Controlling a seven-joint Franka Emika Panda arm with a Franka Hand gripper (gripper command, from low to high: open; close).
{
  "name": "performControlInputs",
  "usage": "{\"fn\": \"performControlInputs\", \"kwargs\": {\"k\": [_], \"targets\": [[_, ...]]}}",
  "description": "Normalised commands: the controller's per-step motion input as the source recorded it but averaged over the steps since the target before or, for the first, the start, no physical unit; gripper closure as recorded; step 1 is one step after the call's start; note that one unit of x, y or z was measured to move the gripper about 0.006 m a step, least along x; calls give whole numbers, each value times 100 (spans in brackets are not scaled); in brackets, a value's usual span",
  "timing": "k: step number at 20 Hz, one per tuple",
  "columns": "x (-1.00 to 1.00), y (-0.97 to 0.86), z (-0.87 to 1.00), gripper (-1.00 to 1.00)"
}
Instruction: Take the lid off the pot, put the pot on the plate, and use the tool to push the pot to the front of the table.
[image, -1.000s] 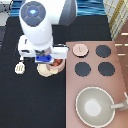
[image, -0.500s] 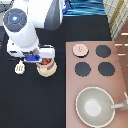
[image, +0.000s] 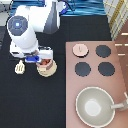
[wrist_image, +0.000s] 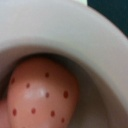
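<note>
Where the white arm ends at the exterior view's left, the gripper (image: 41, 58) sits directly over the pot (image: 46, 63); whether it is spread or clamped on the pot cannot be told. The pot is upright above the plate (image: 47, 71). The wrist view shows the pot's pale wall (wrist_image: 65, 35) and a red-spotted strawberry (wrist_image: 42, 92) inside. The tool (image: 20, 67) lies just beside the gripper, toward the exterior view's left, long axis running top to bottom. The lid (image: 80, 49) rests on the stove (image: 92, 81), well apart.

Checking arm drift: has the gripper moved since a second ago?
Yes. The gripper moved toward the exterior view's left, away from the stove, with the pot.
</note>
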Motion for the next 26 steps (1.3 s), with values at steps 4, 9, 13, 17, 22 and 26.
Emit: {"fn": "performControlInputs", "kwargs": {"k": [4, 9, 13, 17, 22, 26], "targets": [[-9, -15, -56, 100], [-40, -2, -21, 100], [-58, 0, -14, 100], [-46, -10, -11, 100], [-29, -5, 22, -100], [-35, -3, 69, -100]]}}
